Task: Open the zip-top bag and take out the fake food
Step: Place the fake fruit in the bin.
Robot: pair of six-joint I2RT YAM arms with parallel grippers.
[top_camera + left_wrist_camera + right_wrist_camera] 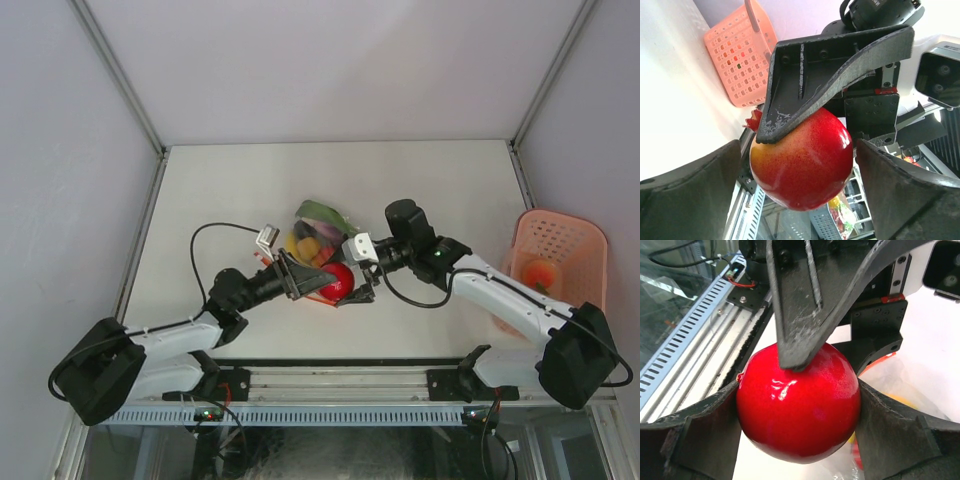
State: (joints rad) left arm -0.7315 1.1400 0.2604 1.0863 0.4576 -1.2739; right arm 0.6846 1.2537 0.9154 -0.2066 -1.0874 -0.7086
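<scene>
The red round fake fruit (340, 282) is held above the middle of the table, in front of the clear zip-top bag (318, 230). The bag holds yellow, orange, purple and green pieces. My right gripper (352, 290) is shut on the red fruit (797, 407), with both fingers pressed to its sides around the gripper's centre (797, 400). My left gripper (322, 284) is open around the same fruit (802, 160), and narrow gaps show between its fingers and the fruit at its centre (797, 150). The bag's crinkly plastic (920, 385) lies behind the fruit.
A pink perforated basket (585, 245) stands at the right edge of the table with an orange piece (540, 272) in it. The basket also shows in the left wrist view (740, 55). The metal rail (340, 385) runs along the near edge.
</scene>
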